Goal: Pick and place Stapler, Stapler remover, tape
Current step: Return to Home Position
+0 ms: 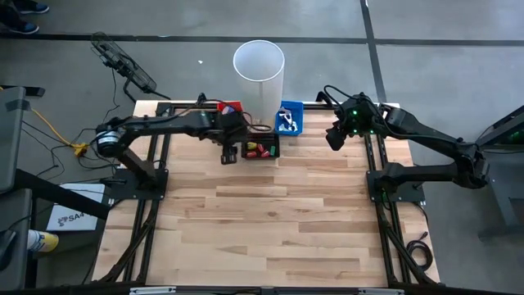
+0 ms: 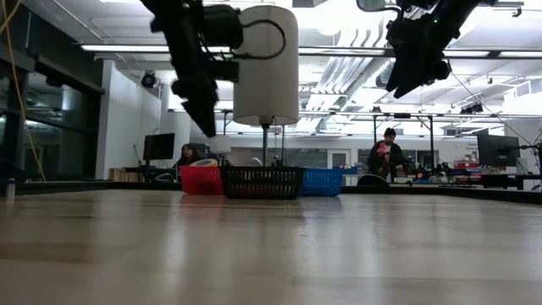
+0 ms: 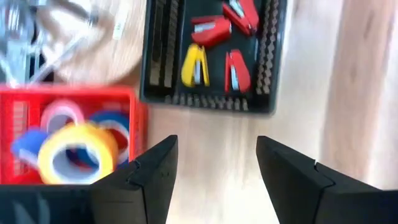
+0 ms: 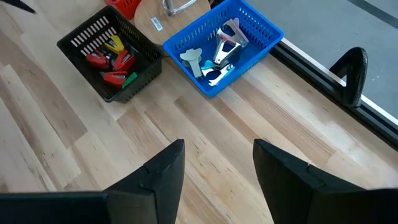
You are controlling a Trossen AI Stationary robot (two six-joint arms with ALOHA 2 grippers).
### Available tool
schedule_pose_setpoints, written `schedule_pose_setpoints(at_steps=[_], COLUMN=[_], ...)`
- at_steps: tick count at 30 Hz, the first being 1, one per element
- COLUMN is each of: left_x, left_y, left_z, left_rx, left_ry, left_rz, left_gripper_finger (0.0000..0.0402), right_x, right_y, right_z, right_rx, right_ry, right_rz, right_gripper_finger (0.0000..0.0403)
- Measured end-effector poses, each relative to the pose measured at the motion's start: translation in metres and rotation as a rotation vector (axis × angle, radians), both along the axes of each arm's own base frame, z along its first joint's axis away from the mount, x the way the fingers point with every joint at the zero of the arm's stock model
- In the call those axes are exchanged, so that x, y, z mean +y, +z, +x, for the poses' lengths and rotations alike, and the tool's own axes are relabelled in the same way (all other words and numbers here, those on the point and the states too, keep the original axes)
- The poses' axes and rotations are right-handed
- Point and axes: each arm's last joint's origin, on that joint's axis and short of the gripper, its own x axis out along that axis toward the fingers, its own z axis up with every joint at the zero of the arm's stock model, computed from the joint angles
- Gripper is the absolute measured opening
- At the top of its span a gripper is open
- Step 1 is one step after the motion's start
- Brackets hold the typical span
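3 bins stand in a row at the far edge of the table (image 1: 270, 221). The left bin (image 3: 18, 99) holds tape rolls (image 3: 74, 149), the middle bin (image 3: 155, 56) holds 5 staplers (image 3: 211, 31), and the right bin (image 4: 186, 71) holds staple removers (image 4: 217, 53). A tall cylinder (image 1: 259, 70) stands behind the middle bin. The left gripper (image 1: 230, 154) hangs just left of the middle bin, the right gripper (image 1: 334, 138) right of the right bin.

No lettering can be read except "SA" on the white box off the table.

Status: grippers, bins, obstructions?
Left gripper open, empty, near black slotted bin. Right gripper open, empty, raised. Yellow tape roll in red plastic bin. No obstruction seen.
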Motion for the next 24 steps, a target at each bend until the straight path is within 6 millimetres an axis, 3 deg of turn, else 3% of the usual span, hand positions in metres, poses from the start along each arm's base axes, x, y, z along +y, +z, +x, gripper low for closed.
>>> schedule_pose_setpoints(at_steps=[13, 20, 24], left_x=[-0.025, -0.038, -0.046], left_y=[0.063, 0.097, 0.100], left_z=[-0.075, -0.112, -0.137], left_rx=[-0.033, -0.242, -0.362], left_ry=[0.135, 0.231, 0.310], left_rz=[-0.013, -0.016, -0.011], left_gripper_finger=[0.0213, 0.0213, 0.0213], right_x=[-0.001, 0.003, 0.010], right_y=[0.002, 0.003, -0.008], right_z=[0.002, 0.006, 0.018], right_rx=[-0.024, -0.078, -0.198], right_ry=[-0.006, 0.050, 0.138], right_rz=[-0.008, 0.033, 0.034], right_gripper_finger=[0.0181, 0.0181, 0.0181])
